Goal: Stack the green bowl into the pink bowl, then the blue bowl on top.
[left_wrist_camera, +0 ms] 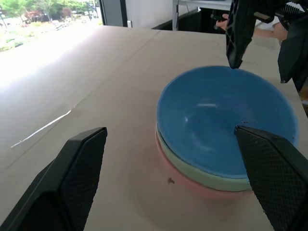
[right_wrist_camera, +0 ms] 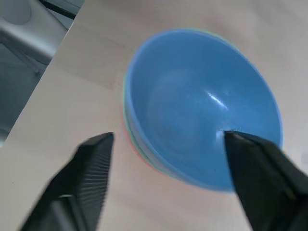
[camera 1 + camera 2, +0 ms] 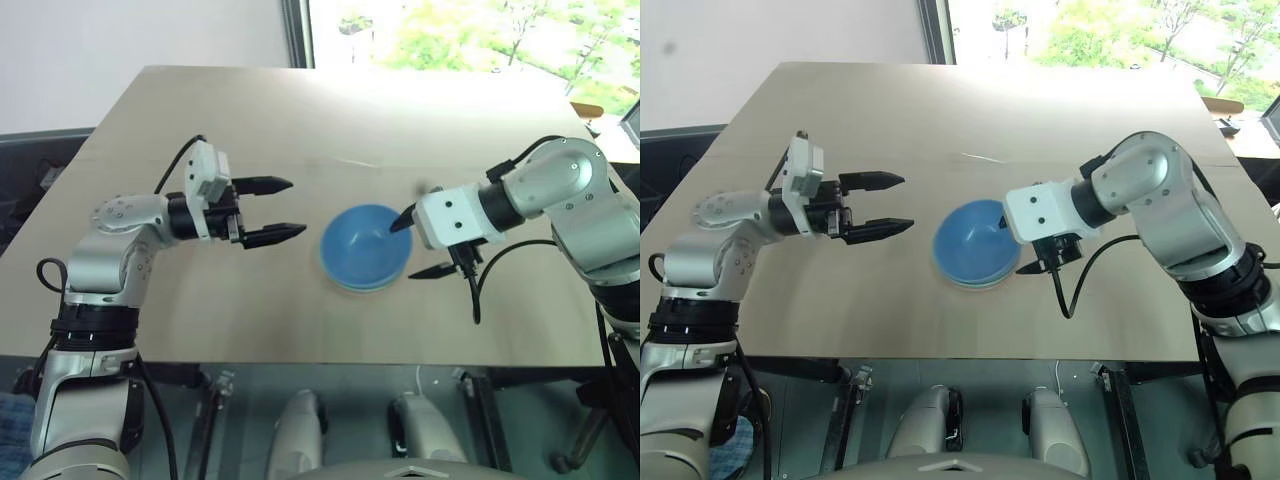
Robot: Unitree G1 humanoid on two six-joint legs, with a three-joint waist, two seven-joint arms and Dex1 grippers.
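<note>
The blue bowl point(image 3: 365, 245) sits on top of a stack at the middle of the table point(image 3: 300, 110). Under it the green bowl point(image 1: 226, 184) shows as a thin rim, and the pink bowl point(image 1: 211, 193) peeks out at the bottom. My right gripper point(image 3: 404, 252) is open at the stack's right side. One of its fingers point(image 2: 255, 159) hangs over the blue bowl's inside, and the other stands outside the rim, gripping nothing. My left gripper point(image 3: 295, 207) is open and empty, pointing at the stack from its left with a gap between.
The wooden table runs far back toward a window. Its front edge point(image 3: 300, 362) is close below the stack. A thin white mark point(image 1: 43, 129) lies on the surface behind the bowls.
</note>
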